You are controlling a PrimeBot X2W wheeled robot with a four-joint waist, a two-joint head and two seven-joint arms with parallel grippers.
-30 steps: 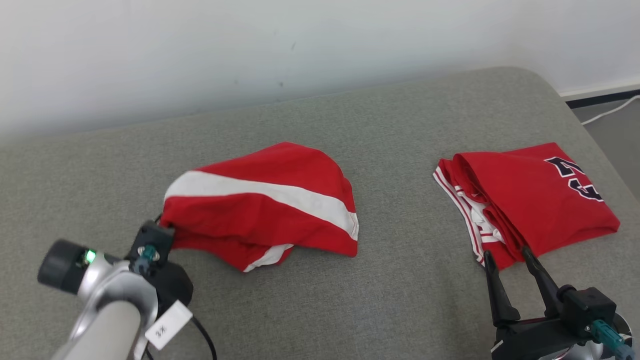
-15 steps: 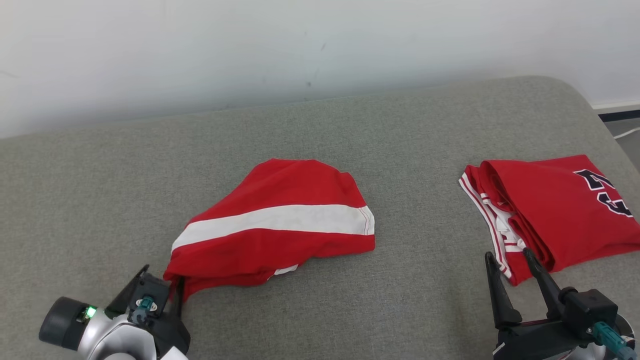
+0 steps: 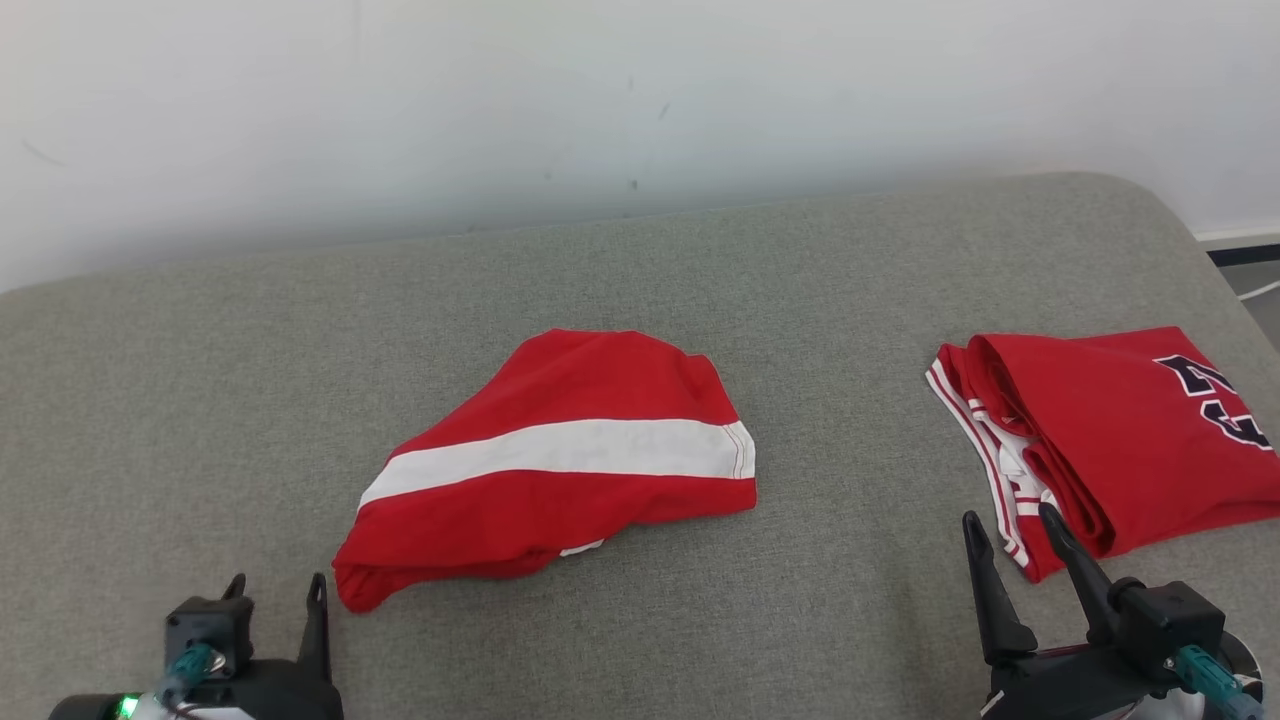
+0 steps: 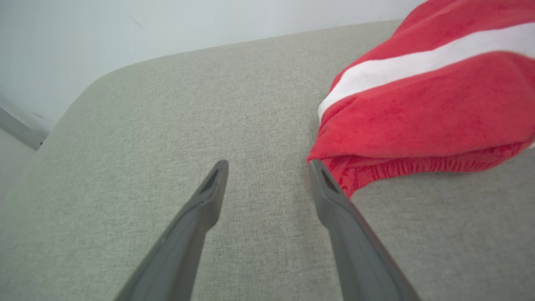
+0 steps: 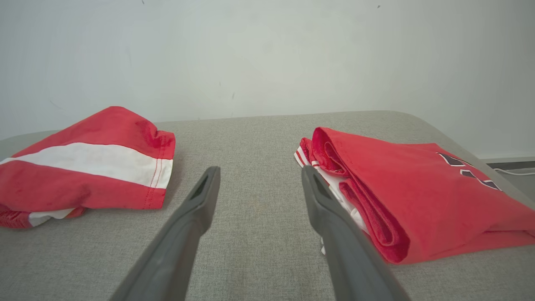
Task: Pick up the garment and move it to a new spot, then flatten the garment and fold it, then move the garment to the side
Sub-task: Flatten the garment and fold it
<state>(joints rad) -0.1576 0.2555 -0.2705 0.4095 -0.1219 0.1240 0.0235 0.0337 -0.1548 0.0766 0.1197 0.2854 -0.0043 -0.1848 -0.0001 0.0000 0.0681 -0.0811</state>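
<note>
The garment [image 3: 560, 460] is red with a broad white stripe and lies crumpled in the middle of the grey cushion [image 3: 200, 400]. My left gripper [image 3: 278, 582] stands open at the lower left, just left of the garment's near corner, holding nothing. In the left wrist view the garment [image 4: 418, 104] lies right of the open left gripper [image 4: 268, 164], its ribbed hem beside the right finger. My right gripper [image 3: 1007, 515] is open and empty at the lower right. In the right wrist view the garment [image 5: 83, 167] lies left of the right gripper [image 5: 260, 168].
A folded red jersey [image 3: 1110, 440] with white trim and dark numbers lies at the right, close beside my right gripper; its folded edge [image 5: 401, 196] is just right of the fingers. A white wall [image 3: 600, 100] backs the cushion. A white cable [image 3: 1262, 290] lies on the floor beyond the cushion's right edge.
My left gripper opened, let go of the garment's corner and drew back to the lower left. The garment now rests flatter on the cushion. The head camera tilted, shifting the whole view.
</note>
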